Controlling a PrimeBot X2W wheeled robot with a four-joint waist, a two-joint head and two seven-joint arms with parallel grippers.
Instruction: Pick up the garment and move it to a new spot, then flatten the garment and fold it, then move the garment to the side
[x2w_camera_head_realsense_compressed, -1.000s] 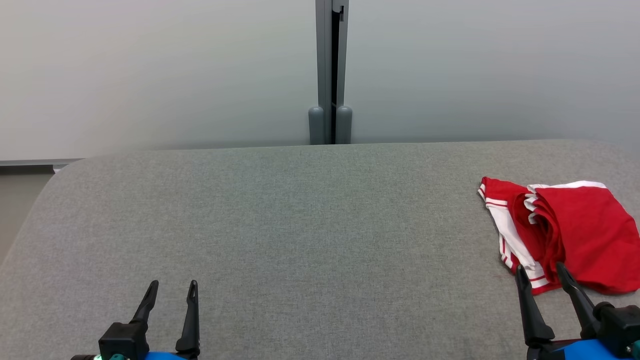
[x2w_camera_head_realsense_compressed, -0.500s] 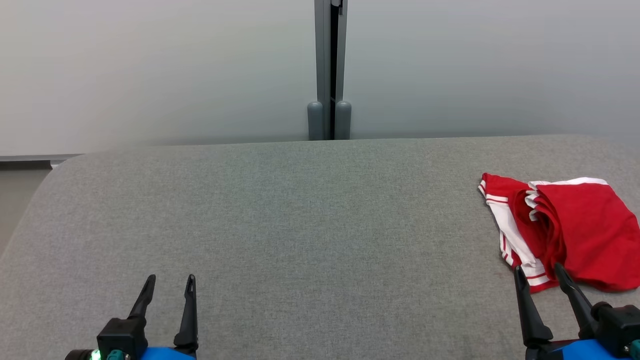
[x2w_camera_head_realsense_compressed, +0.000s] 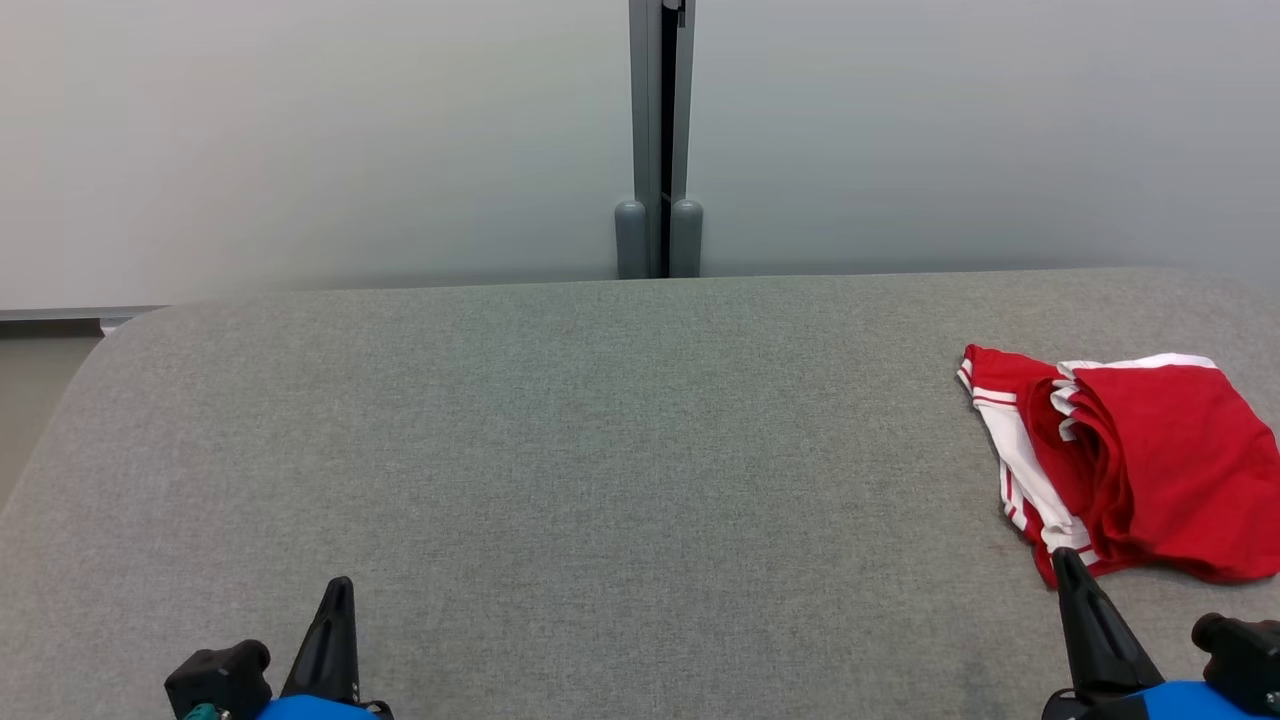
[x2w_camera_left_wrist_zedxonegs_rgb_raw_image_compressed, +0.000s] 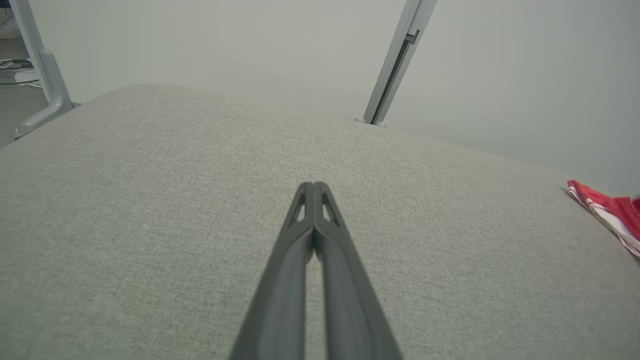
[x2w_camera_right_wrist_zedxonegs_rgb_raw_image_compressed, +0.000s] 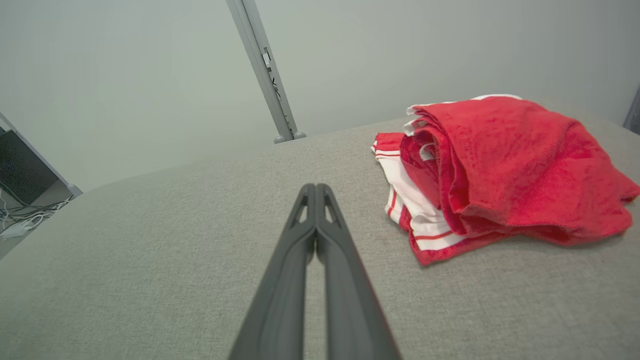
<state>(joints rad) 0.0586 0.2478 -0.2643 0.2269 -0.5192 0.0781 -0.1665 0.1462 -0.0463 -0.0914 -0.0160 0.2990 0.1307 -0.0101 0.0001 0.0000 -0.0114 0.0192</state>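
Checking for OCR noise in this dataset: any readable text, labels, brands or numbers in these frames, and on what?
None to quote; no readable text in any view.
Red and white garment: stripes only, no print or tag showing.
Grey table: plain fabric, no label.
Grey post behind the table: a small fitting, no marking legible.

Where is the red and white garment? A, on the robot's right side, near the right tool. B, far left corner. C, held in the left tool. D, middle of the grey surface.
A: the garment lies bunched on the grey surface beside the right tool.
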